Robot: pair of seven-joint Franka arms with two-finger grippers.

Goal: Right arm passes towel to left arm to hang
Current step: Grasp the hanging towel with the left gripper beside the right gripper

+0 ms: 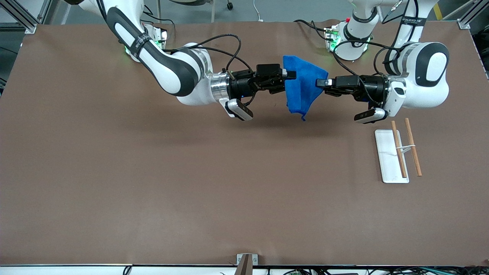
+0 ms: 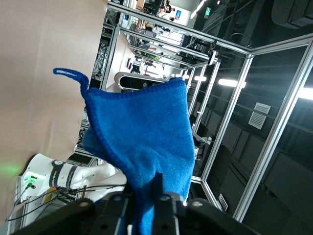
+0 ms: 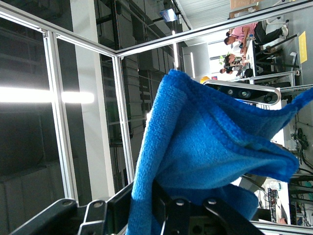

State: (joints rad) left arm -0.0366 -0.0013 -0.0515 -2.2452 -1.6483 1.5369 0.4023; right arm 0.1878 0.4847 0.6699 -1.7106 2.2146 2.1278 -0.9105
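Note:
The bright blue towel [image 1: 303, 86] hangs in the air over the table's middle, between the two grippers. My right gripper [image 1: 290, 74] is shut on the towel's edge on the right arm's side. My left gripper [image 1: 320, 82] is closing on the towel's edge on the left arm's side. The towel's small loop [image 1: 303, 118] dangles at its lowest corner. In the left wrist view the towel [image 2: 142, 132] runs down between my left gripper's [image 2: 144, 188] fingers, loop [image 2: 71, 74] sticking out. In the right wrist view the towel [image 3: 205, 142] is pinched in my right gripper [image 3: 146, 196].
A white tray [image 1: 387, 160] with two wooden bars [image 1: 398, 152] lies on the brown table toward the left arm's end, nearer to the front camera than the left gripper. Cables loop off both wrists.

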